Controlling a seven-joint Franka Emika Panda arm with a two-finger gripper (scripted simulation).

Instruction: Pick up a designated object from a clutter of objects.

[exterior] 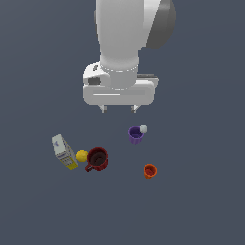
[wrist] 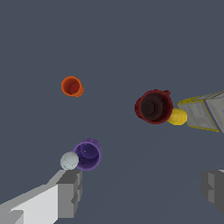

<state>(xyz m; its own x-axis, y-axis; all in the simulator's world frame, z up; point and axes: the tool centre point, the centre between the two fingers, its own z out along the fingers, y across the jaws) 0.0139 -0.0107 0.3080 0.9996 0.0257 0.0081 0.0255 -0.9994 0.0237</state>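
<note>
The small orange cup stands upright and alone on the dark floor, toward the exterior view's right. My gripper hangs high above the clutter, open, with nothing between its fingers. It is well away from the orange cup, roughly over the purple cup. A tiny white ball touches the purple cup's side.
A dark red handled mug stands at the exterior view's left, with a yellow ball against it. A white-and-yellow carton lies tilted beside the ball.
</note>
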